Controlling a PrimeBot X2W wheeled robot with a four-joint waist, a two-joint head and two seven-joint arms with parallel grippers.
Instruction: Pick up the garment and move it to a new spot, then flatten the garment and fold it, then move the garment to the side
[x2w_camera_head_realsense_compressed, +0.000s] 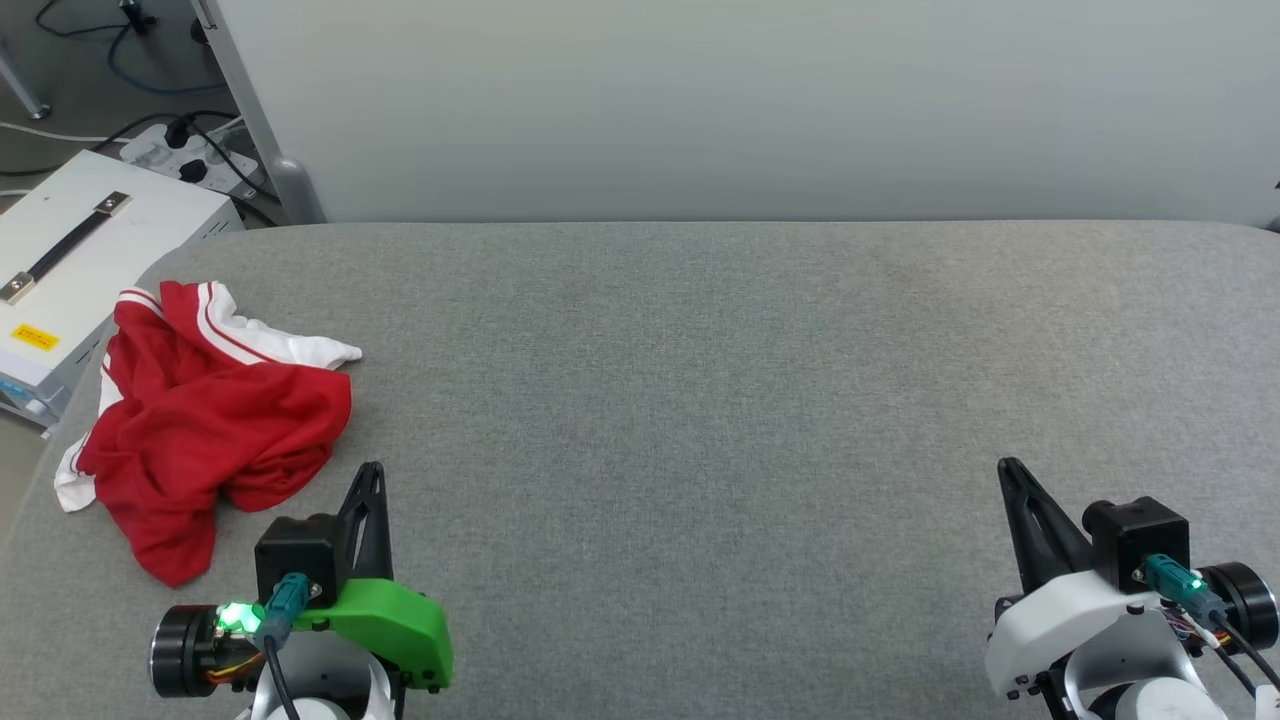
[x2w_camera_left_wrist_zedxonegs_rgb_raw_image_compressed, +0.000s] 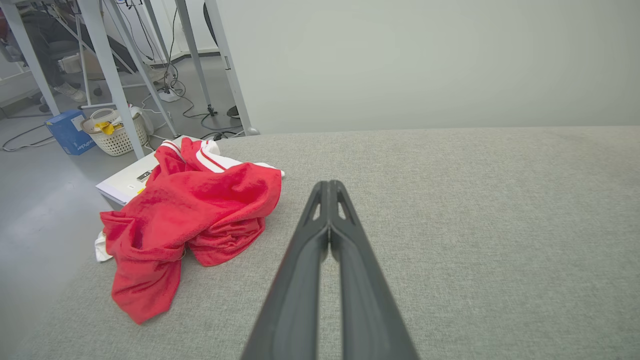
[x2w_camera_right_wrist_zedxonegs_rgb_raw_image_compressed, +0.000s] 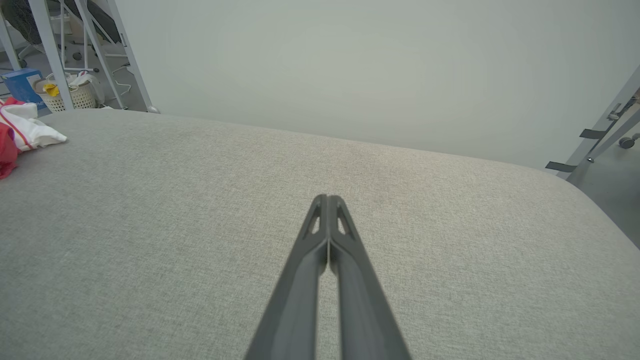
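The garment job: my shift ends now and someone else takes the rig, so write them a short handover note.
Left gripper: shut, empty, just right of the garment, not touching it.
Right gripper: shut, empty, over the right side of the grey table, far from the garment.
Garment: a crumpled red and white heap at the table's left edge.
Done: nothing; the garment is neither flattened nor folded.
Left: pick it up and move it to a new spot, flatten it, fold it, then move it to the side.

Robot lab: floor cables (x2w_camera_head_realsense_compressed: 150, 86), power strip (x2w_camera_head_realsense_compressed: 186, 156), equipment case (x2w_camera_head_realsense_compressed: 90, 250).
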